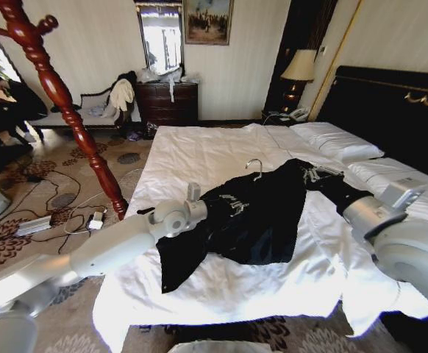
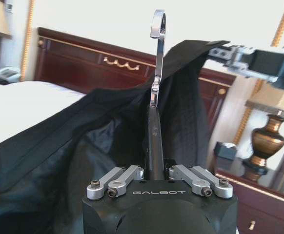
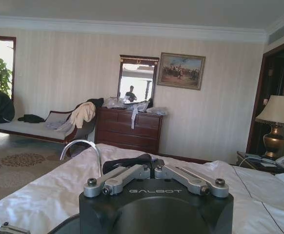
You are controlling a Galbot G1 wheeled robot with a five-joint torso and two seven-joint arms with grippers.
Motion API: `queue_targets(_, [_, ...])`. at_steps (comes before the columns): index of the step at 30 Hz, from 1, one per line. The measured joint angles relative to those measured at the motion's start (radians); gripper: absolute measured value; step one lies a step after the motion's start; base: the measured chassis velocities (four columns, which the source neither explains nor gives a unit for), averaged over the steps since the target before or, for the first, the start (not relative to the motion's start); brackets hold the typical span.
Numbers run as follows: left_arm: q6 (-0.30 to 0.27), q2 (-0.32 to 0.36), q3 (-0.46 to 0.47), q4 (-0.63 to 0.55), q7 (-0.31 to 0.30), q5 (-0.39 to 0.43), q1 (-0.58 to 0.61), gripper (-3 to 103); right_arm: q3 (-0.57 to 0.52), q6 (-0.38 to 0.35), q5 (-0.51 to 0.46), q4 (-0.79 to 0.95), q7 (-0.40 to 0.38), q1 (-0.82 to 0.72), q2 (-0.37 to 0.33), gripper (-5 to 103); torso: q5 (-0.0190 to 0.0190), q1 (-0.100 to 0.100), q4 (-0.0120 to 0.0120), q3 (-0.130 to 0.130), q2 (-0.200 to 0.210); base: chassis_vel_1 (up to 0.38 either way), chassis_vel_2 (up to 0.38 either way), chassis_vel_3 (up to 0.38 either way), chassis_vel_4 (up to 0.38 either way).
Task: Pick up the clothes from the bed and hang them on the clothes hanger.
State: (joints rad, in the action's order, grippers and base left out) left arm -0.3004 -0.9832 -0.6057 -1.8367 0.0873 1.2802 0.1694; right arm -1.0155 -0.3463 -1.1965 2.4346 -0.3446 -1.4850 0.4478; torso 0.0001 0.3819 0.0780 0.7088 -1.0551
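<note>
The black clothes point(image 1: 258, 220) are held up above the middle of the bed point(image 1: 199, 151), draped over the clothes hanger, whose silver hook point(image 1: 255, 168) sticks out at the collar. My left gripper point(image 1: 208, 209) reaches in from the bed's left side. In the left wrist view it point(image 2: 154, 170) is shut on the clothes hanger's black body point(image 2: 154, 131), with the fabric point(image 2: 59, 161) hanging around it. My right gripper point(image 1: 313, 175) comes from the right and is shut on the clothes' upper edge point(image 3: 127, 163), close to the hook point(image 3: 83, 146).
A reddish-brown wooden coat stand point(image 1: 74, 118) rises left of the bed. Cables and a power strip point(image 1: 34, 224) lie on the carpet. White pillows point(image 1: 339, 143) and a black headboard point(image 1: 390, 110) are on the right. A nightstand with lamp point(image 1: 298, 70) and a dresser point(image 1: 168, 103) stand behind.
</note>
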Motion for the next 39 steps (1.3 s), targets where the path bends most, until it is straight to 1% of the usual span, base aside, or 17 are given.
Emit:
queue_targets(1, [0.0, 0.0, 0.0, 0.0, 0.0, 0.0, 0.0, 15, 0.0, 0.0, 0.0, 0.0, 0.0, 0.0, 0.0, 0, 0.0, 0.0, 0.0, 0.0, 0.0, 0.0, 0.0, 0.0, 0.0])
queue_targets(6, [0.004, -0.074, -0.005, 0.05, -0.032, 0.003, -0.029, 15, -0.005, -0.007, 0.013, 0.014, 0.001, -0.013, -0.004, 0, 0.0, 0.0, -0.0001, 0.0, 0.0, 0.0, 0.0, 0.0, 0.0])
queue_targets(7, [0.004, -0.074, -0.005, 0.05, -0.032, 0.003, -0.029, 15, -0.005, -0.007, 0.013, 0.014, 0.001, -0.013, -0.004, 0, 0.0, 0.0, -0.0001, 0.0, 0.0, 0.0, 0.0, 0.0, 0.0])
queue_targets(10, [0.007, -0.109, 0.018, 0.088, -0.047, 0.01, -0.051, 15, -0.008, -0.012, 0.029, 0.034, 0.0, -0.033, -0.003, 0, 0.0001, 0.0, 0.0002, 0.0, 0.0, 0.0, 0.0, 0.0, 0.0])
queue_targets(15, [0.011, -0.113, 0.037, 0.113, -0.058, 0.022, -0.082, 15, -0.019, -0.02, 0.045, 0.057, -0.001, -0.058, 0.006, 0, -0.0001, 0.0, -0.0003, 0.0, 0.0, 0.0, 0.0, 0.0, 0.0])
queue_targets(19, [0.014, -0.115, 0.048, 0.12, -0.068, 0.033, -0.096, 15, -0.01, -0.03, 0.053, 0.066, -0.001, -0.065, 0.016, 0, -0.0002, 0.0, -0.0001, 0.0, 0.0, 0.0, 0.0, 0.0, 0.0])
queue_targets(24, [0.018, -0.1, 0.064, 0.094, -0.079, 0.055, -0.111, 15, 0.018, -0.033, 0.102, 0.067, 0.03, -0.09, 0.032, 0, -0.0002, 0.0, 0.0, 0.0, 0.0, 0.0, 0.0, 0.0, 0.0])
queue_targets(27, [0.019, -0.092, 0.067, 0.085, -0.082, 0.06, -0.113, 15, 0.026, -0.036, 0.109, 0.067, 0.04, -0.1, 0.037, 0, -0.0002, 0.0, -0.0001, 0.0, 0.0, 0.0, 0.0, 0.0, 0.0])
queue_targets(28, [0.02, -0.082, 0.07, 0.076, -0.083, 0.063, -0.113, 15, 0.036, -0.039, 0.123, 0.067, 0.054, -0.11, 0.044, 11, -0.0002, 0.0, -0.0002, 0.0, 0.0, 0.0, 0.0, 0.0, 0.0])
queue_targets(29, [0.021, -0.079, 0.071, 0.074, -0.084, 0.064, -0.113, 15, 0.042, -0.04, 0.13, 0.067, 0.061, -0.116, 0.048, 11, -0.0002, 0.0, -0.0003, 0.0, 0.0, 0.0, 0.0, 0.0, 0.0])
queue_targets(30, [0.021, -0.077, 0.073, 0.073, -0.084, 0.064, -0.113, 15, 0.045, -0.042, 0.133, 0.067, 0.066, -0.123, 0.05, 16, -0.0003, 0.0, -0.0002, 0.0, 0.0, 0.0, 0.0, 0.0, 0.0])
queue_targets(31, [0.021, -0.077, 0.073, 0.073, -0.084, 0.064, -0.113, 15, 0.045, -0.042, 0.133, 0.067, 0.066, -0.123, 0.05, 16, -0.0003, 0.0, -0.0002, 0.0, 0.0, 0.0, 0.0, 0.0, 0.0])
queue_targets(34, [0.022, -0.068, 0.084, 0.072, -0.085, 0.065, -0.112, 15, 0.047, -0.049, 0.14, 0.067, 0.087, -0.153, 0.066, 32, -0.0002, 0.0, 0.0001, 0.0, 0.0, 0.0, 0.0, 0.0, 0.0])
queue_targets(35, [0.022, -0.064, 0.086, 0.071, -0.085, 0.065, -0.112, 15, 0.044, -0.049, 0.14, 0.067, 0.089, -0.161, 0.072, 32, -0.0002, 0.0, 0.0001, 0.0, 0.0, 0.0, 0.0, 0.0, 0.0])
queue_targets(36, [0.023, -0.06, 0.087, 0.07, -0.085, 0.065, -0.112, 15, 0.041, -0.049, 0.139, 0.067, 0.089, -0.163, 0.075, 37, -0.0003, 0.0, 0.0, 0.0, 0.0, 0.0, 0.0, 0.0, 0.0])
queue_targets(38, [0.023, -0.051, 0.089, 0.068, -0.084, 0.066, -0.112, 15, 0.031, -0.046, 0.138, 0.067, 0.087, -0.165, 0.085, 37, -0.0002, 0.0, 0.0001, 0.0, 0.0, 0.0, 0.0, 0.0, 0.0])
queue_targets(39, [0.024, -0.044, 0.091, 0.066, -0.084, 0.066, -0.112, 15, 0.02, -0.045, 0.141, 0.066, 0.082, -0.165, 0.09, 48, -0.0002, 0.0, 0.0, 0.0, 0.0, 0.0, 0.0, 0.0, 0.0])
